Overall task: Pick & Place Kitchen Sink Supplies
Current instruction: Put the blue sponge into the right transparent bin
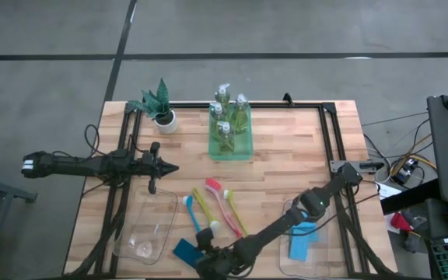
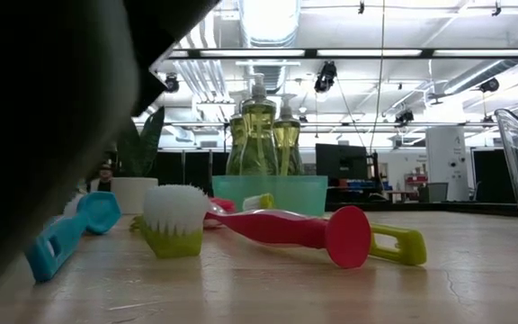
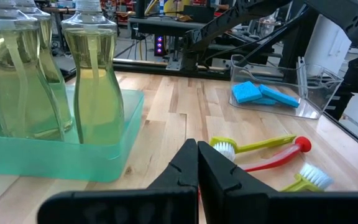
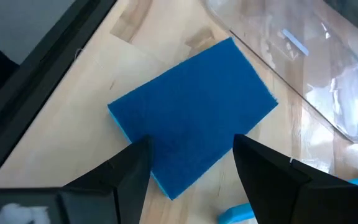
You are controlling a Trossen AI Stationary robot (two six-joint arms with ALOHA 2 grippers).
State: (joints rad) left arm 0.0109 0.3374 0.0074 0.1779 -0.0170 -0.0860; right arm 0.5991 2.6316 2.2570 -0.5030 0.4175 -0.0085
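A dark blue sponge (image 4: 191, 118) lies flat on the table near its front edge (image 1: 185, 250), beside a clear bin (image 4: 303, 56). My right gripper (image 4: 191, 160) hangs open over the sponge's near end, one finger at a short side, the other at a long side; I see no touch. Four brushes, one blue (image 2: 61, 236), two yellow (image 2: 174, 225) and one red (image 2: 304, 229), lie mid-table (image 1: 216, 208). Soap bottles (image 1: 230, 117) stand in the green tray (image 1: 216, 149). My left gripper (image 1: 166, 167) waits shut at the left, above the table.
A second clear bin (image 1: 292, 208) at the front right holds light blue sponges (image 1: 303, 241). A potted plant (image 1: 160, 107) stands at the back left. Black frame rails (image 1: 329, 140) run along the table's sides. Bare wood lies between the tray and the brushes.
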